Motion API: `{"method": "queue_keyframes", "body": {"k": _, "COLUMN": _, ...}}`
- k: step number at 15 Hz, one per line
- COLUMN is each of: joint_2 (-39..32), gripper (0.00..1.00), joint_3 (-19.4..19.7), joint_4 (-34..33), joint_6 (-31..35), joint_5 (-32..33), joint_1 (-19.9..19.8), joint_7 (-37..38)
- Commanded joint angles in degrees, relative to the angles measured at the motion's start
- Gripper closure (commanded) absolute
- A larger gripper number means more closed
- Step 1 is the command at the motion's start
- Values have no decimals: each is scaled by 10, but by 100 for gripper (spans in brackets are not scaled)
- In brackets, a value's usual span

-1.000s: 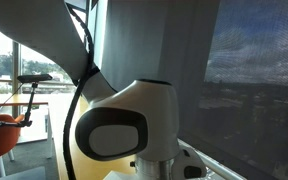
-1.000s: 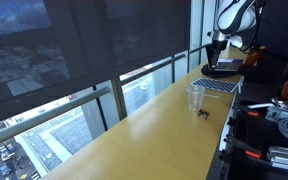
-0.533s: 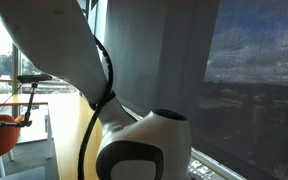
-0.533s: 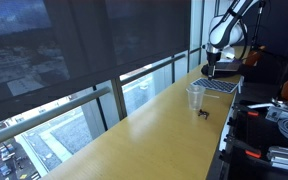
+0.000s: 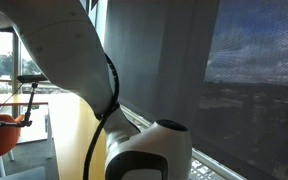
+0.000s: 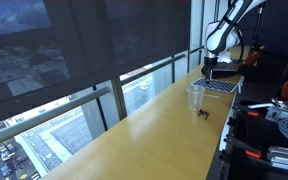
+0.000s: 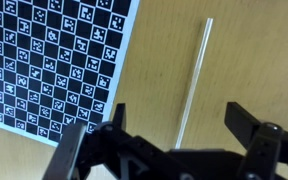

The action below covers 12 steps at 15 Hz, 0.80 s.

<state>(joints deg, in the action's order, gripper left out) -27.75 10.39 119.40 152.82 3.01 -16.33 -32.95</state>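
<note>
In the wrist view my gripper [image 7: 181,118] is open and empty above the wooden counter [image 7: 254,50]. A thin clear straw [image 7: 195,72] lies on the wood between and just beyond my two fingers. A black-and-white checkered marker board [image 7: 54,65] lies flat beside it. In an exterior view my gripper [image 6: 210,67] hangs low over the board [image 6: 218,85] at the counter's far end. A clear plastic cup [image 6: 194,97] stands on the counter nearer the camera, with a small dark object [image 6: 204,114] beside it.
Dark shaded windows and a railing [image 6: 104,90] run along the counter's far side. Cables and equipment [image 6: 279,125] lie off the counter's near edge. The arm's white body [image 5: 74,70] fills much of an exterior view.
The arm has lowered toward the far end of the counter over the checkered board. In an exterior view its joint has dropped lower in the picture.
</note>
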Motion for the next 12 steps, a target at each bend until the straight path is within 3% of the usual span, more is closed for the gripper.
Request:
{"method": "queue_keyframes", "body": {"k": 1, "joint_2": 2, "gripper": 0, "joint_3": -15, "joint_4": 0, "joint_6": -2, "joint_5": 16, "joint_1": -15, "joint_7": 12}}
{"method": "queue_keyframes", "body": {"k": 6, "joint_2": -26, "gripper": 0, "joint_3": -50, "joint_4": -16, "joint_6": -1, "joint_5": -14, "joint_1": -42, "joint_7": -3}}
{"method": "queue_keyframes", "body": {"k": 12, "joint_2": -78, "gripper": 0, "joint_3": -59, "joint_4": -39, "joint_6": 7, "joint_5": -7, "joint_1": -42, "joint_7": 48}}
